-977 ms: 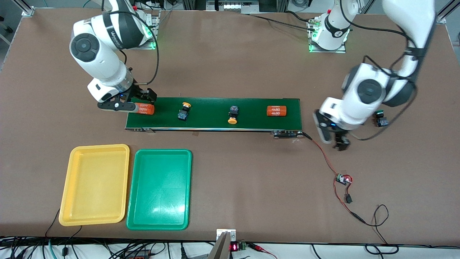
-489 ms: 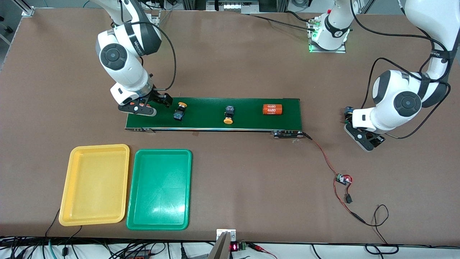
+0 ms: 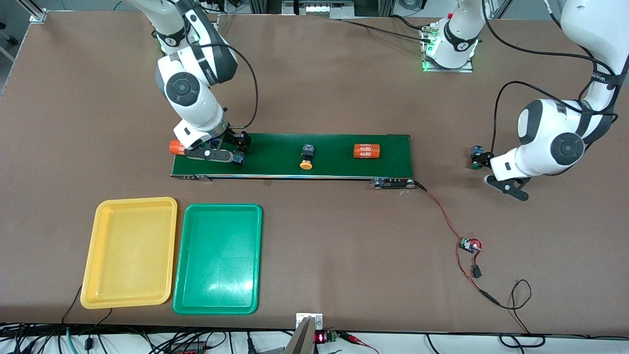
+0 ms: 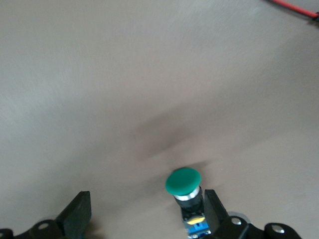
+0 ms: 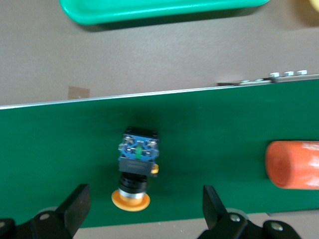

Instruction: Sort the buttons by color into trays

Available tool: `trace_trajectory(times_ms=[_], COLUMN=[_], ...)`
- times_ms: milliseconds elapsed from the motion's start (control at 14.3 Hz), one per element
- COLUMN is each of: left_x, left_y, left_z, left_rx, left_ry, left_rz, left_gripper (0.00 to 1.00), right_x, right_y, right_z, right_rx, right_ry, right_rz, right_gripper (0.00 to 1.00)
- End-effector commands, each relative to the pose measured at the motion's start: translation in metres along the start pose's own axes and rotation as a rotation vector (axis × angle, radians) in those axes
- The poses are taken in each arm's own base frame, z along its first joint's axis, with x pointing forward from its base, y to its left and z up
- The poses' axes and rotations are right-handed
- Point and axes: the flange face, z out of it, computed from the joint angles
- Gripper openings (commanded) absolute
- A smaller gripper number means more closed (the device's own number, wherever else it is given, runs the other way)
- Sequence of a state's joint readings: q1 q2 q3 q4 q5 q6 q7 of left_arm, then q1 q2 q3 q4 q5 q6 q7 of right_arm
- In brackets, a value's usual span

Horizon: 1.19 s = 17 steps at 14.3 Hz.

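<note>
A yellow-capped button (image 5: 135,164) lies on its side on the belt, between the spread fingers of my open right gripper (image 5: 144,209); in the front view only its blue end (image 3: 239,158) shows under that gripper (image 3: 216,152). A second yellow button (image 3: 306,157) lies at mid-belt. On the bare table toward the left arm's end a green-capped button (image 3: 475,160) lies, and my left gripper (image 3: 508,187) is low beside it. That left gripper (image 4: 147,211) is open, with the green button (image 4: 183,181) close to one finger. The yellow tray (image 3: 128,253) and the green tray (image 3: 217,259) lie side by side, nearer the front camera than the belt.
The dark-green conveyor belt (image 3: 275,157) carries one orange cylinder (image 3: 367,151), and a second orange cylinder (image 3: 176,146) lies at its end toward the right arm. A small circuit board (image 3: 469,244) with red and black wires lies on the table off the belt's other end.
My right gripper has moved along the belt from the end cylinder to over the yellow button. The left arm has swung toward its end of the table. Things on the belt drifted toward the right arm's end.
</note>
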State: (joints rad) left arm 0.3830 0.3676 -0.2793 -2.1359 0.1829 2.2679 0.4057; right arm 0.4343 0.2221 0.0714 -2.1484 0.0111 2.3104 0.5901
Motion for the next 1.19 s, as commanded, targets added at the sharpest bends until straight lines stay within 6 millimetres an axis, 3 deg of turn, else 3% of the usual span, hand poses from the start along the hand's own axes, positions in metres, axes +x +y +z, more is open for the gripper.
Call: trace_trajectory(times_ms=[0,140,489,768,838,977,1117], left_x=[-0.016,-0.021,-0.033,-0.036,-0.036,-0.035,-0.034], left_y=[0.002,0.008,0.019,0.022,0.022,0.025,0.028], left_z=[0.019,0.029,0.048,0.057,0.058,0.056,0.053], left_rx=[-0.091,-0.109,-0.137,-0.148,-0.15,-0.149,-0.151], left_ry=[-0.011,-0.033,-0.07,-0.088,-0.092,-0.095,-0.106], left_rz=[-0.097,-0.169,-0.234,-0.234,-0.229,-0.22,-0.215], left_gripper=[1.0,1.0,1.0,0.98,0.85,0.29,0.0], right_x=[0.0,0.002,0.01,0.025,0.026,0.028,0.03], right_y=[-0.011,-0.008,0.003,0.024,0.027,0.03,0.03], right_z=[0.017,0.024,0.032,0.034,0.035,0.039,0.041], right_rx=[-0.001,-0.007,-0.015,-0.024,-0.025,-0.029,-0.026], right_ry=[0.01,0.002,-0.009,-0.006,-0.007,-0.011,-0.002], right_rz=[-0.03,-0.096,-0.173,-0.204,-0.21,-0.205,-0.216], right_gripper=[1.0,1.0,0.62,0.58,0.58,0.58,0.5])
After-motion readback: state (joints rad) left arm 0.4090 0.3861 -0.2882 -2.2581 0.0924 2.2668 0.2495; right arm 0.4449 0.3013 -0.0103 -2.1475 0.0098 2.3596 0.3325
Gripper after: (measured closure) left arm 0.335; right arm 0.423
